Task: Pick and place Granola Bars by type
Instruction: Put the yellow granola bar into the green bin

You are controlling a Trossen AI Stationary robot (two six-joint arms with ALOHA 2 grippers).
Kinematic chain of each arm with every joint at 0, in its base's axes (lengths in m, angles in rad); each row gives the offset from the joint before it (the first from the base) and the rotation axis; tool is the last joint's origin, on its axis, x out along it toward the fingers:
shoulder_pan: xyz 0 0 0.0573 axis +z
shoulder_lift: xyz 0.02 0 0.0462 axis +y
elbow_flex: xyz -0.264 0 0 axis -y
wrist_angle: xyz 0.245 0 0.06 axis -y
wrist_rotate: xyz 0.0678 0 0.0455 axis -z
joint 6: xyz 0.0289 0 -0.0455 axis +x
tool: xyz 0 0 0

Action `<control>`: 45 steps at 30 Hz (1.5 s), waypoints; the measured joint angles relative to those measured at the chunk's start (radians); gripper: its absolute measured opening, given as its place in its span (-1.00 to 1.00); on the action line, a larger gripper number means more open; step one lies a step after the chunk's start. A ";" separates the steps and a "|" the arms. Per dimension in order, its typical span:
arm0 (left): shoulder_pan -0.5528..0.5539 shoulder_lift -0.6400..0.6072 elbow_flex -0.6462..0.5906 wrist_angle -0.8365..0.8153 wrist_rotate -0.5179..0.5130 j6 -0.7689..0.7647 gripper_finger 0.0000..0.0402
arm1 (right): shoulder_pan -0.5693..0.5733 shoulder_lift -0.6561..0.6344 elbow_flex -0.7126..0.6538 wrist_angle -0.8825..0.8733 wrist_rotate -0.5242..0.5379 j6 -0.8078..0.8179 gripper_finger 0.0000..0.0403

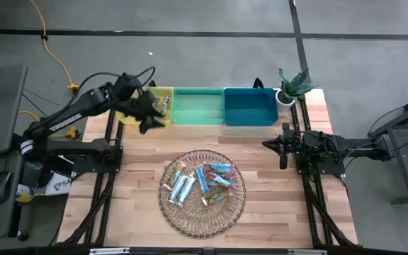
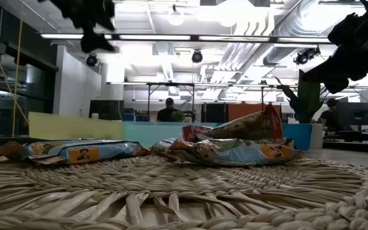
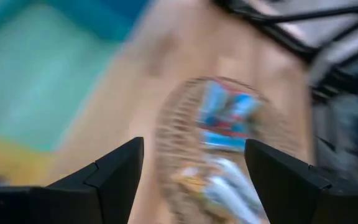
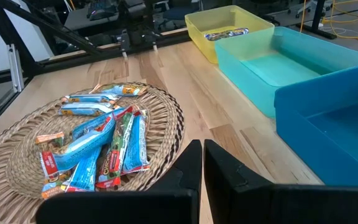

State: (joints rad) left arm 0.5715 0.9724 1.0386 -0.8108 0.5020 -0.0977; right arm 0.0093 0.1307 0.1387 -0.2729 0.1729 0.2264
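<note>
Three bins stand in a row at the table's far edge: the yellow bin (image 1: 156,99), the green bin (image 1: 197,105) and the blue bin (image 1: 250,106). Only the yellow one holds a bar (image 4: 226,33). Most of the granola bars (image 1: 202,183) lie heaped and overlapping on the round wicker tray (image 1: 171,212), well apart from the bins. The left gripper (image 1: 149,113) hangs by the yellow bin's near edge with fingers spread and nothing between them. The right gripper (image 1: 283,146) waits beside the tray, fingers pressed together. Overlapping wrappers risk a double pick or a wrong type. Shiny film may slip from the fingers.
</note>
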 joint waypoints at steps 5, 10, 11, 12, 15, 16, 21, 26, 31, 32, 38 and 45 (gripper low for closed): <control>-0.232 -0.040 0.000 -0.025 -0.080 -0.178 0.37 | 0.000 0.000 0.000 0.000 0.000 0.000 -1.00; -0.491 -0.016 0.000 -0.034 -0.417 -0.507 0.37 | 0.000 0.000 0.000 0.000 0.000 0.000 -1.00; -0.535 -0.005 0.000 -0.048 -0.502 -0.598 0.37 | 0.000 0.000 0.000 0.000 0.000 0.000 -1.00; -0.577 0.009 0.000 -0.069 -0.589 -0.681 0.37 | 0.000 0.000 0.000 0.000 0.000 0.000 -1.00; -0.683 0.054 0.000 -0.120 -0.779 -0.851 0.37 | 0.000 0.000 0.000 0.000 0.000 0.000 -1.00; -0.710 0.077 0.000 -0.137 -0.812 -0.893 0.37 | 0.000 0.000 0.000 0.000 0.000 0.000 -1.00; -0.783 0.219 0.000 -0.151 -0.824 -0.995 0.37 | 0.000 0.000 0.000 0.000 0.000 0.000 -1.00; -0.805 0.380 0.000 -0.139 -0.777 -1.040 0.37 | 0.000 0.000 0.000 0.000 0.000 0.000 -1.00; -0.801 0.499 0.000 -0.077 -0.730 -1.034 0.37 | 0.000 0.000 0.000 0.000 0.000 0.000 -1.00; -0.801 0.519 0.000 -0.064 -0.723 -1.031 0.37 | 0.000 0.000 0.000 0.000 0.000 0.000 -1.00; -0.801 0.619 0.000 0.038 -0.652 -1.009 0.37 | 0.000 0.000 0.000 0.000 0.000 0.000 -1.00; -0.801 0.650 0.000 0.083 -0.650 -1.008 0.37 | 0.000 0.000 0.000 0.000 0.000 0.000 -1.00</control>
State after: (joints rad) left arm -0.2295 1.6224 1.0386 -0.7279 -0.1485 -1.1059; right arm 0.0096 0.1310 0.1383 -0.2726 0.1730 0.2264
